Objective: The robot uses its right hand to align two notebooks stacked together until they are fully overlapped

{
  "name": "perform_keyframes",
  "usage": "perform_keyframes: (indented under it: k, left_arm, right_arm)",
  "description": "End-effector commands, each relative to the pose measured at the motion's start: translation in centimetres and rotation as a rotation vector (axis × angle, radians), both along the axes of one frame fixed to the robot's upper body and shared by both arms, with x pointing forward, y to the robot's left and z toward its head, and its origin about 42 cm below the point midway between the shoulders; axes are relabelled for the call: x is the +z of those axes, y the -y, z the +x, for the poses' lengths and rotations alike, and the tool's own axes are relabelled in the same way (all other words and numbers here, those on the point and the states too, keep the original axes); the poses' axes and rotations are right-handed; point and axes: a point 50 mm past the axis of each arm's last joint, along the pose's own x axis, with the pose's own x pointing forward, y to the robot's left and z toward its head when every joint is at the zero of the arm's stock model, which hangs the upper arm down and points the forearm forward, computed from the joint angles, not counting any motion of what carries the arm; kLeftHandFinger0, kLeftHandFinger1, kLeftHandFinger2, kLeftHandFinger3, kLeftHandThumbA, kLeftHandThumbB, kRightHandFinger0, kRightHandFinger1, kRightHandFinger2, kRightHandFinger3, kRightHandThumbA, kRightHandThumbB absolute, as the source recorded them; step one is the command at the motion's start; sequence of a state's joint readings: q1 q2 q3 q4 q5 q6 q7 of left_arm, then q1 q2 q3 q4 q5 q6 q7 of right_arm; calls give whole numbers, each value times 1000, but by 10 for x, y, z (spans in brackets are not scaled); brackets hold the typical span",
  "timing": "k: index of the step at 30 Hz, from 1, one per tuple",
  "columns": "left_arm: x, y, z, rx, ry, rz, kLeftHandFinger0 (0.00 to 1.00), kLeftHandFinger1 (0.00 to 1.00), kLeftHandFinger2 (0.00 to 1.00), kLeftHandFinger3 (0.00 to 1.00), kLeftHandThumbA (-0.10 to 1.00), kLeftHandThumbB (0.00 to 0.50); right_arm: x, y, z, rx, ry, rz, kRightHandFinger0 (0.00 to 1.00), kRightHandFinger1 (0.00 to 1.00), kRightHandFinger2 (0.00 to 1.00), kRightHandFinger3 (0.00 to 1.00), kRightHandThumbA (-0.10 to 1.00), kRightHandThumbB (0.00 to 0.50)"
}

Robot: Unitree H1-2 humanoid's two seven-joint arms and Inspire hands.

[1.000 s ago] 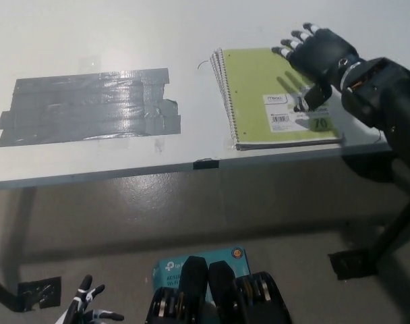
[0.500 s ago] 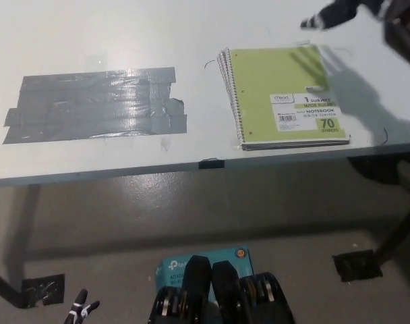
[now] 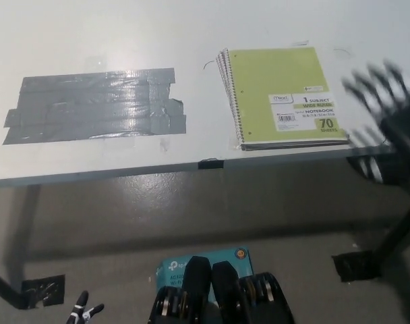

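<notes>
- You have the notebooks (image 3: 286, 94) lying flat on the white table (image 3: 191, 34), right of centre and close to the table's near edge; their spiral binding faces the picture's left.
- The top cover is lime green with a white label on its lower right part, and a thin fan of further page or cover edges shows along the binding side — the stack looks close to squared, but you cannot tell from here whether the two overlap fully.
- Your right hand (image 3: 387, 101) sits just right of the notebooks, over the table's right end. It is motion-blurred; its fingers are spread apart and point toward the far side, and it holds nothing. It does not touch the green cover.
- Left of the notebooks, well apart from them, a wide patch of grey tape (image 3: 94, 106) is stuck to the tabletop in overlapping strips.
- A small black tab (image 3: 208, 163) sits on the table's near edge, between the tape and the notebooks.
- Your left hand (image 3: 81, 314) rests at the picture's lower left, below table level — only a few fingertips show, so you cannot tell how far open it is.
- On the floor beneath lies a teal box (image 3: 174, 268), partly hidden.
</notes>
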State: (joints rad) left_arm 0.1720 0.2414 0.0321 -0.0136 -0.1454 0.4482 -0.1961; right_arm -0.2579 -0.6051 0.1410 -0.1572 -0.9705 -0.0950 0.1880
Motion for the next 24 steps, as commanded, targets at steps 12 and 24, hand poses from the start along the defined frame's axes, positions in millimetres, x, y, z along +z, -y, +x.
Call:
perform_keyframes:
  k: [12, 24]
  left_arm:
    - [11, -21, -11, 33, 60, 31, 323, 462, 521, 986, 1000, 500]
    - [13, -27, -1, 74, 65, 5, 317, 438, 528, 1000, 1000, 485]
  right_arm:
    - [-173, 73, -168, -501, -382, 449, 1000, 1000, 1000, 1000, 1000, 229]
    - [-171, 85, -141, -549, -614, 614, 1000, 1000, 1000, 1000, 958, 210]
